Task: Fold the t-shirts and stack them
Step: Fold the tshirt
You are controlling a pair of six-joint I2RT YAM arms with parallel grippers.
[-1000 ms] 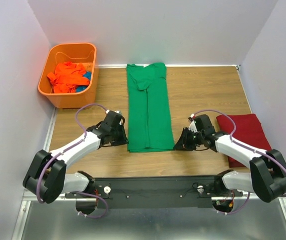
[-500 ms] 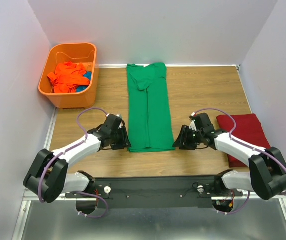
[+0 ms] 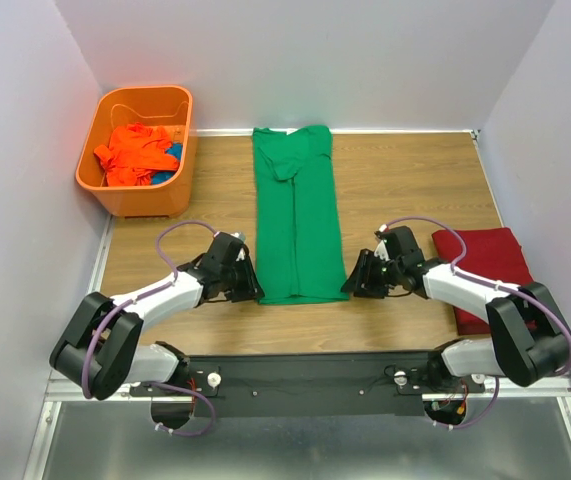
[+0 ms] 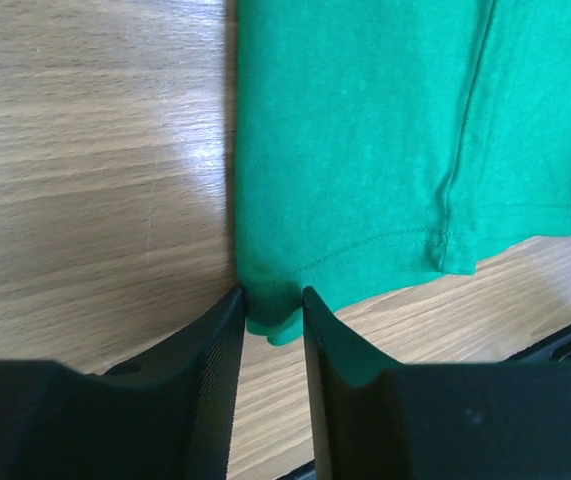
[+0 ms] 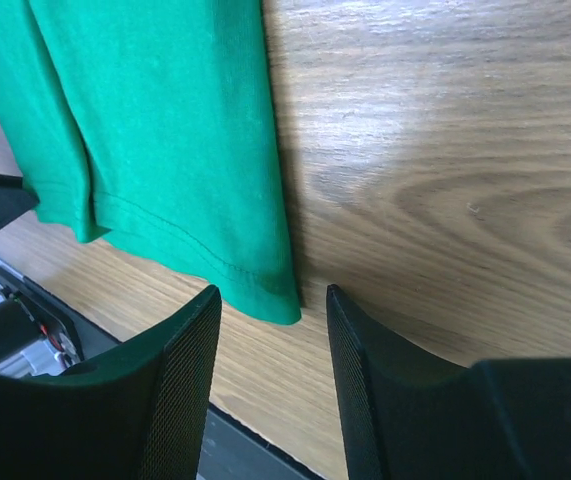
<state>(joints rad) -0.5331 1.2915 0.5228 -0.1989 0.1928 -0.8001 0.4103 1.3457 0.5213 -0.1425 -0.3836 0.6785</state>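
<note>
Wood-grain table (image 3: 405, 180) runs from my arm bases out to plain pale walls (image 3: 315, 60) on three sides. Nearest me, the left gripper (image 4: 270, 300) sits at the near-left hem corner of the green t-shirt (image 3: 295, 220). Its fingers are almost together with that corner in the gap, and I cannot tell whether they actually bite it. The right gripper (image 5: 270, 295) is at the near-right corner, jaws apart, with the hem tip at the mouth of the gap. The green shirt lies flat as a long narrow strip reaching to the far edge. A dark red t-shirt (image 3: 490, 262) lies folded to the right. Far left, the orange basket (image 3: 135, 198) holds a crumpled orange t-shirt (image 3: 130, 150).
</note>
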